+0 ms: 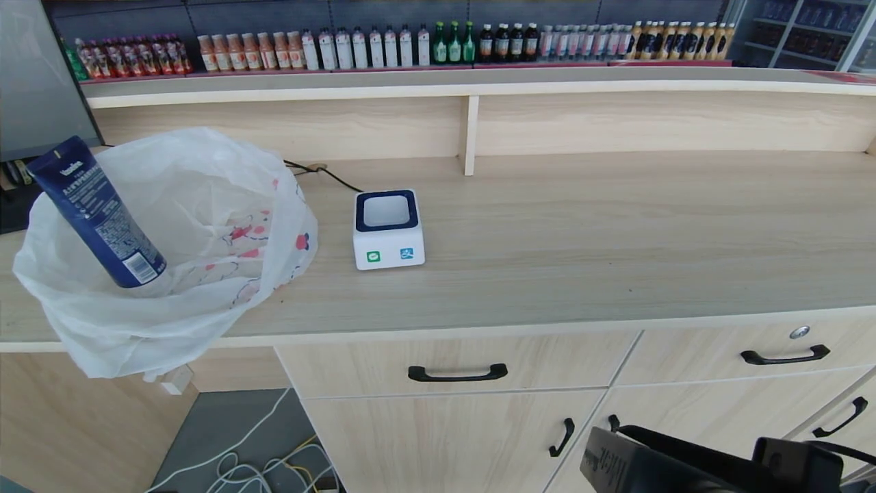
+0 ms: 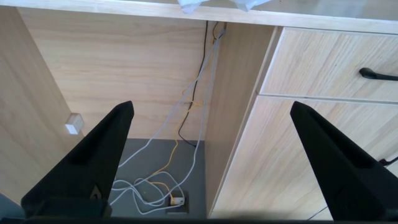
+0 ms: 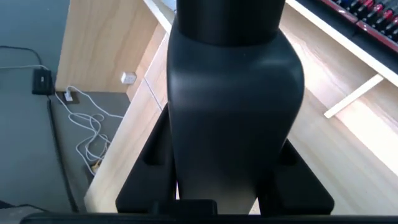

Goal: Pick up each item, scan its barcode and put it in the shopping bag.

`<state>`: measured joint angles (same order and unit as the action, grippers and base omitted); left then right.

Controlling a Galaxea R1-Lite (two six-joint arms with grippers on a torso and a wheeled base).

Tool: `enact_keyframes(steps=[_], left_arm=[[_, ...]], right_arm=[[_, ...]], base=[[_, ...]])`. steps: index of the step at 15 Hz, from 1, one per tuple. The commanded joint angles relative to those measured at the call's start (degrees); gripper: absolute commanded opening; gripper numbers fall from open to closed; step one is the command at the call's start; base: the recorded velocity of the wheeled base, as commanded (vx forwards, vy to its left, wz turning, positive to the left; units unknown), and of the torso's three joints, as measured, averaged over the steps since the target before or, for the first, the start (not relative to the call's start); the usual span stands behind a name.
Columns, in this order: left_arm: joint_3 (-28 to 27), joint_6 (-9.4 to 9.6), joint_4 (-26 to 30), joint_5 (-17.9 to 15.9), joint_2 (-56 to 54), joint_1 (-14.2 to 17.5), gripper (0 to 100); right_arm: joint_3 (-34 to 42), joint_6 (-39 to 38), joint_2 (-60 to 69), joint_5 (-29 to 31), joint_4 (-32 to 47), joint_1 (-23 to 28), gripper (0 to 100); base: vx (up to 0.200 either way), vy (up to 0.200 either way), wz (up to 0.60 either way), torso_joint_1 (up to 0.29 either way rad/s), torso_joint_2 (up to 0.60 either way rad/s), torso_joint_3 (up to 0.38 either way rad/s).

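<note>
A dark blue tube (image 1: pixel 96 212) stands tilted inside the white plastic shopping bag (image 1: pixel 226 205) at the counter's left end. The white barcode scanner (image 1: pixel 387 229) sits to the bag's right. My right gripper (image 3: pixel 227 158) is shut on a black bottle (image 3: pixel 230 93), with a finger (image 3: pixel 146 186) on each side; it hangs in front of the counter, a little above its top. My left gripper (image 2: pixel 211 162) is open and holds nothing. It is low in front of the cabinet, its fingers (image 2: pixel 93 162) framing the floor cables.
The wooden counter (image 1: pixel 616 233) has a raised back shelf with a divider (image 1: pixel 469 133). Drawers with black handles (image 1: pixel 457 373) lie below. Cables (image 2: pixel 155 186) run across the floor in the open bay. Bottles (image 1: pixel 410 44) line the far shelf.
</note>
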<state>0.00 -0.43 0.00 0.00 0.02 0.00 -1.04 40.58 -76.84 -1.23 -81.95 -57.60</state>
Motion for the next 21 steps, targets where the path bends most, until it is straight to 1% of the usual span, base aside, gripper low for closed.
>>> enact_keyframes(steps=[1, 2, 3, 4, 7, 8, 10, 11, 12, 15, 19, 20, 21], left_arm=[[0.00, -0.01, 0.00, 0.00, -0.02, 0.00, 100], [0.00, -0.01, 0.00, 0.00, -0.02, 0.00, 100], [0.00, -0.01, 0.00, 0.00, -0.02, 0.00, 100], [0.00, -0.01, 0.00, 0.00, -0.02, 0.00, 100], [0.00, -0.01, 0.00, 0.00, -0.02, 0.00, 100], [0.00, -0.01, 0.00, 0.00, -0.02, 0.00, 100], [0.00, -0.01, 0.00, 0.00, -0.02, 0.00, 100], [0.00, -0.01, 0.00, 0.00, -0.02, 0.00, 100], [0.00, -0.01, 0.00, 0.00, -0.02, 0.00, 100], [0.00, -0.01, 0.00, 0.00, -0.02, 0.00, 100], [0.00, -0.01, 0.00, 0.00, -0.02, 0.00, 100], [0.00, -0.01, 0.00, 0.00, -0.02, 0.00, 100], [0.00, -0.01, 0.00, 0.00, -0.02, 0.00, 100]], right_arm=[[-3.80, 2.92, -2.62, -3.60, -0.06, 0.21, 0], [-6.79, 5.65, -4.55, -7.38, 0.03, 0.38, 0], [-9.77, 8.72, -7.01, -12.57, -0.06, 0.74, 0], [-11.88, 11.01, -8.59, -16.70, -0.14, 2.32, 0], [-16.37, 20.24, -12.20, -27.07, -1.55, 2.76, 0], [-17.95, 22.17, -13.87, -30.32, -2.69, 2.67, 0], [-16.37, 25.25, -15.62, -31.11, -8.05, 2.14, 0], [-16.10, 27.09, -15.89, -31.29, -8.06, 2.49, 0], [-15.66, 34.04, -15.54, -31.38, -8.06, 3.64, 0], [-13.91, 41.77, -13.78, -31.38, -8.06, 3.11, 0], [-13.64, 48.71, -13.34, -31.29, -8.06, 3.02, 0], [-13.64, 52.23, -12.37, -30.94, -8.06, 2.67, 0], [-13.82, 53.64, -12.02, -30.94, -8.06, 1.70, 0]], base=[[0.000, 0.000, 0.00, 0.000, 0.00, 0.000], [0.000, 0.000, 0.00, 0.000, 0.00, 0.000], [0.000, 0.000, 0.00, 0.000, 0.00, 0.000], [0.000, 0.000, 0.00, 0.000, 0.00, 0.000], [0.000, 0.000, 0.00, 0.000, 0.00, 0.000], [0.000, 0.000, 0.00, 0.000, 0.00, 0.000], [0.000, 0.000, 0.00, 0.000, 0.00, 0.000], [0.000, 0.000, 0.00, 0.000, 0.00, 0.000], [0.000, 0.000, 0.00, 0.000, 0.00, 0.000], [0.000, 0.000, 0.00, 0.000, 0.00, 0.000], [0.000, 0.000, 0.00, 0.000, 0.00, 0.000], [0.000, 0.000, 0.00, 0.000, 0.00, 0.000], [0.000, 0.000, 0.00, 0.000, 0.00, 0.000]])
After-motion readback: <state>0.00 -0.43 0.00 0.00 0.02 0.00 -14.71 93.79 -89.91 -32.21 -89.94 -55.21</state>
